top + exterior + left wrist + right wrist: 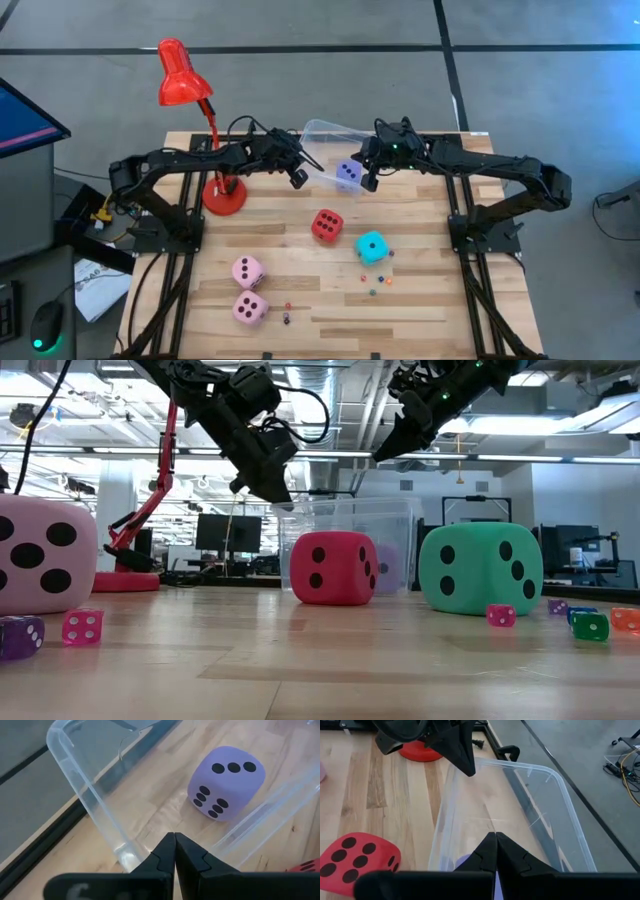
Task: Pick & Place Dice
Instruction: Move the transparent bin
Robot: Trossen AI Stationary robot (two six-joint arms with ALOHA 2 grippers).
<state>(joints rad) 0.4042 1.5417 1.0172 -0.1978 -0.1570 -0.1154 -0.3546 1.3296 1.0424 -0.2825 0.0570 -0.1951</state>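
At the table's far edge, clear plastic bin [322,130] with lavender die [348,174] inside, three pips up. Left gripper [174,851] pinched fully shut, holding nothing, hovering over the bin's near-left rim. Right gripper [496,851] likewise shut and empty, poised above the bin's other side. On the bare wood nearer the middle: red die [326,225], cyan die [372,246] just beside it. Farther toward the front left, two pink dice [248,289], close together. Small coloured dice [590,623] scattered near the front. Red desk lamp [183,73] at back left.
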